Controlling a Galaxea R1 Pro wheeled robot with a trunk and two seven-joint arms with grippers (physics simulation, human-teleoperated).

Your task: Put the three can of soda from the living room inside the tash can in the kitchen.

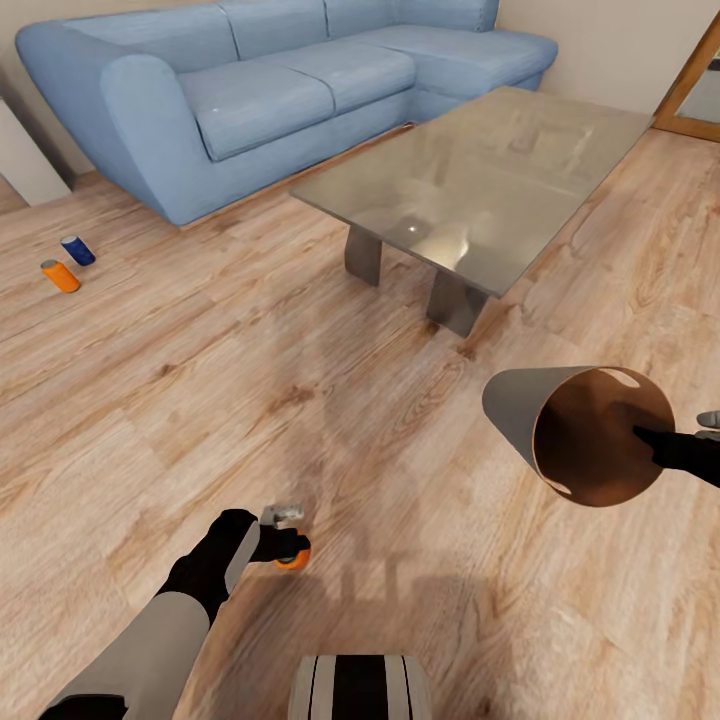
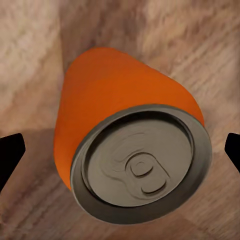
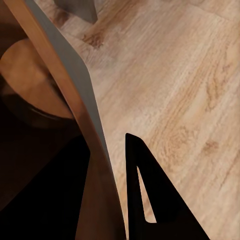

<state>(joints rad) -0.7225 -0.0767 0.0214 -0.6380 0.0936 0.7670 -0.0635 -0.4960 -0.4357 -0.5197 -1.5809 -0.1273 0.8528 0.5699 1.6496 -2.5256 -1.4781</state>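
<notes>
Nearest the robot, the left gripper sits low over the wood floor w/ an orange soda can at its tips. In the left wrist view that can lies between the two dark fingertips, grey pull-tab lid twd the camera, but both tips stand clear of its sides, so the jaws look spread and not yet on it. Risk here: the can seems to lie tilted or on its side, so closing off-centre could squirt it out and send it rolling across the smooth boards. Can't tell whether it rests flat or is tipped.

Further out on the right, the right gripper holds the trash can up off the floor, mouth tipped twd the robot, dark brown inside showing, grey-tan outside. In the right wrist view one finger is outside the bin wall and the dark mass on the other side looks like its partner, so jaws appear clamped on the rim. A thin-rim pinch on a tilted bin could slip or swing, esp. when a can drops in.

Farthest, by the light-blue sofa, a second orange can and a dark blue can lie close together on the floor, well apart from both arms. The glass-topped low table stands to the right of them.
</notes>
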